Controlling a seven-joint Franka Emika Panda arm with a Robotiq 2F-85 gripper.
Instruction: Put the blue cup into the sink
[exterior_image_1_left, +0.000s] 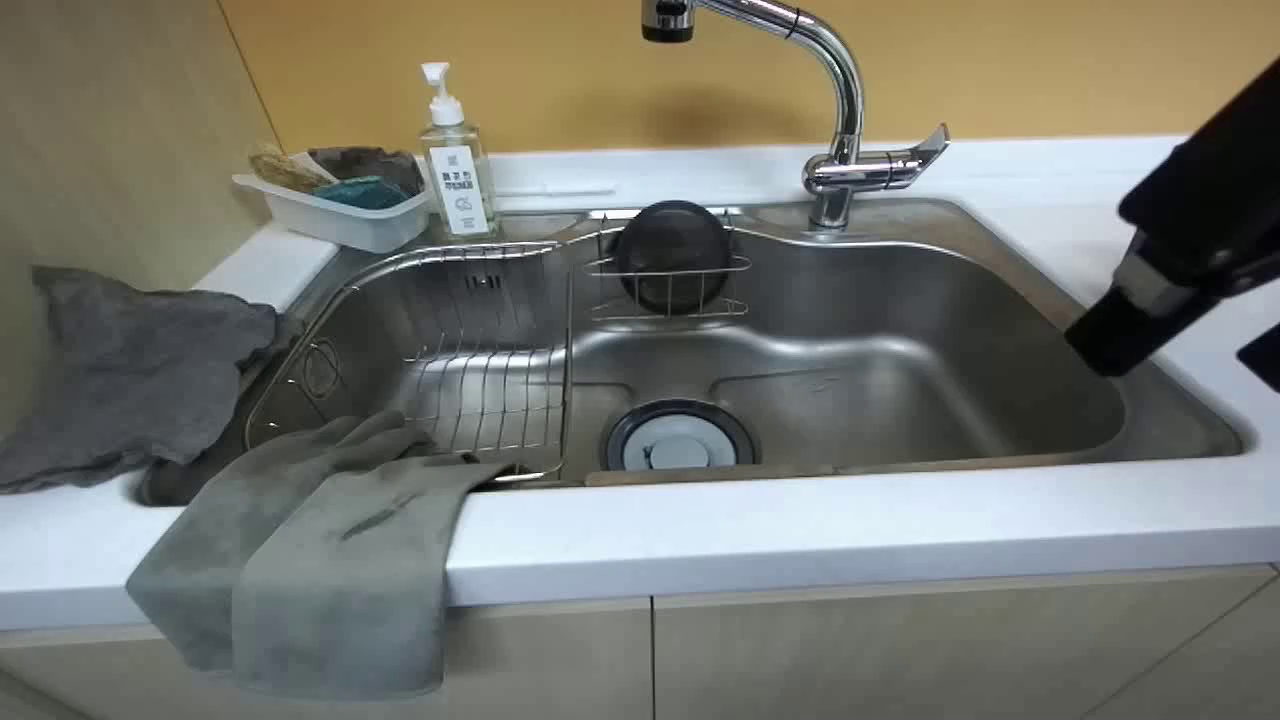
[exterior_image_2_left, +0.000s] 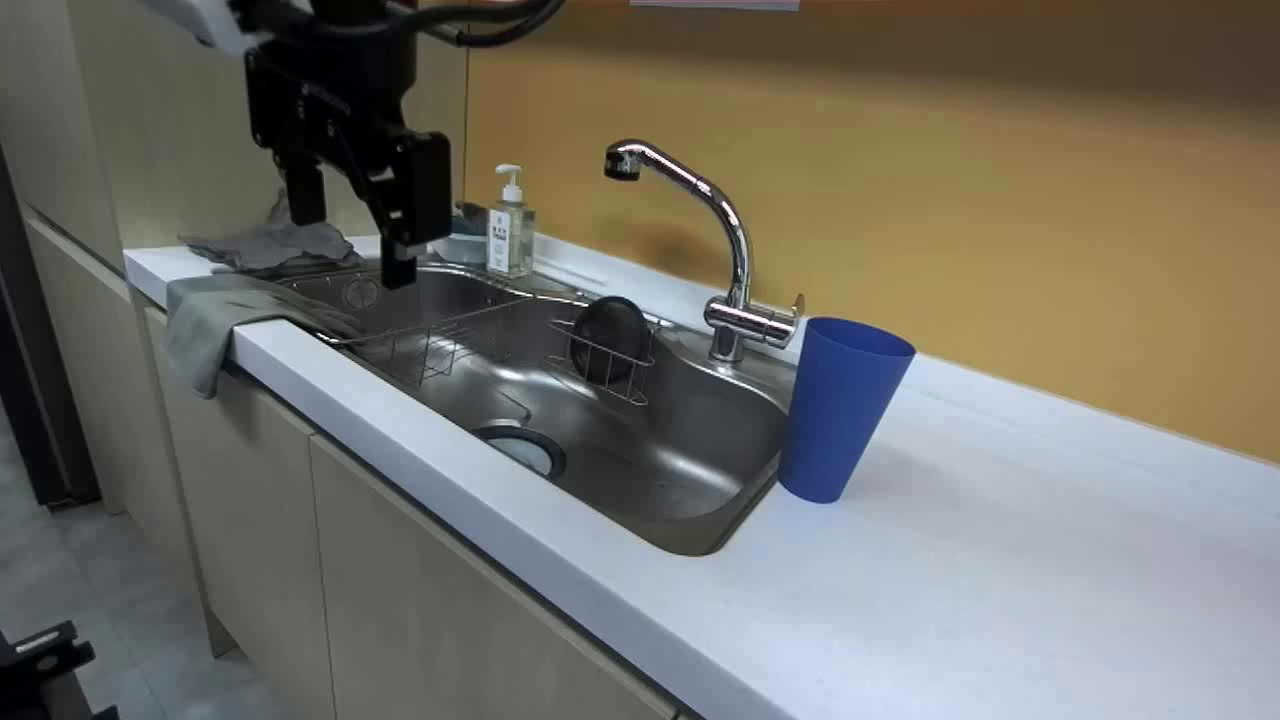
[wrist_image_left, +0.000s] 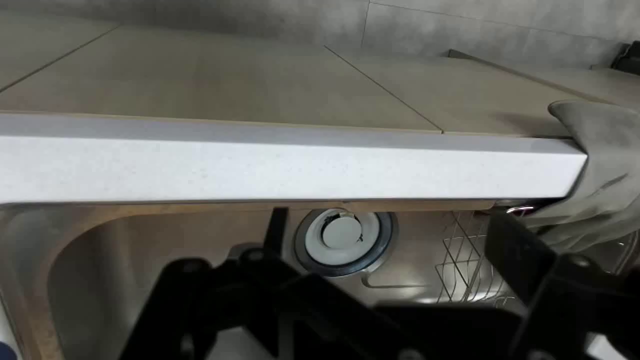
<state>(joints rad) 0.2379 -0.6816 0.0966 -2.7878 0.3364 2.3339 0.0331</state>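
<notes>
The blue cup (exterior_image_2_left: 842, 415) stands mouth up on the white counter, beside the end of the sink close to the faucet. A small dark blue bit at the lower left corner of the wrist view may be part of it. The cup is hidden behind my arm in the exterior view with the sink (exterior_image_1_left: 900, 400) head-on. The steel sink also shows in an exterior view (exterior_image_2_left: 690, 490) and in the wrist view (wrist_image_left: 165, 260). My gripper (exterior_image_2_left: 350, 235) is open and empty, in the air well apart from the cup. In the wrist view its fingers (wrist_image_left: 395, 240) are wide apart.
A chrome faucet (exterior_image_2_left: 735, 250) rises behind the sink. A wire rack (exterior_image_1_left: 500, 390), a black round strainer (exterior_image_1_left: 672, 258) and the drain (exterior_image_1_left: 680, 443) are in the basin. Grey gloves (exterior_image_1_left: 340, 570), a grey cloth (exterior_image_1_left: 130, 370), a soap bottle (exterior_image_1_left: 460, 180) and a white tray (exterior_image_1_left: 350, 222) lie around it.
</notes>
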